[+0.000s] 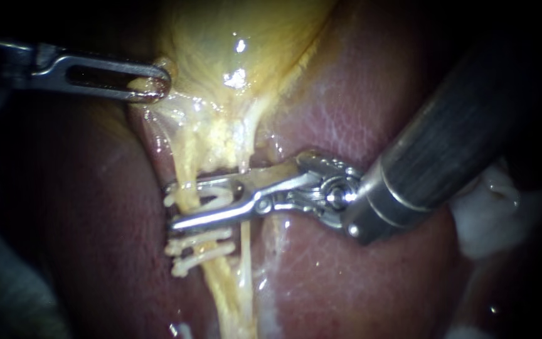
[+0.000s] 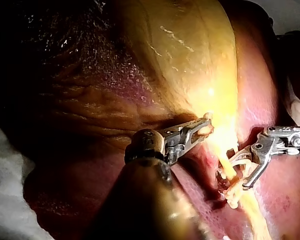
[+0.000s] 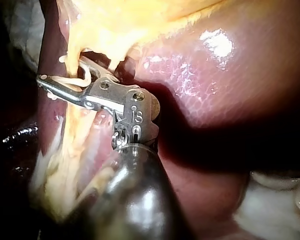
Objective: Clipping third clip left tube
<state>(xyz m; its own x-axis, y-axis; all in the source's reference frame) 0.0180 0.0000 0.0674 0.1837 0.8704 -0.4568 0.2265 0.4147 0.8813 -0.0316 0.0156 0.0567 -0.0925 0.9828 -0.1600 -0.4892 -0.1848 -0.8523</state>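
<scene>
Right hand [image 1: 169,206] open astride left tube [image 1: 217,276]

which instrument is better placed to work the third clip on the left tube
Right. The right instrument has its open jaws astride the left tube, a white clip between them, next to two set clips. The left instrument is away, shut on yellow tissue.

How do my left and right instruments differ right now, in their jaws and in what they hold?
The left instrument has its jaws shut on the edge of the gallbladder; the right instrument has its jaws open astride the left tube. The left instrument shows a long slotted jaw; the right instrument's jaws are narrow, with a white clip between them, just above two clips already on the tube. Both have shiny metal tips.
</scene>
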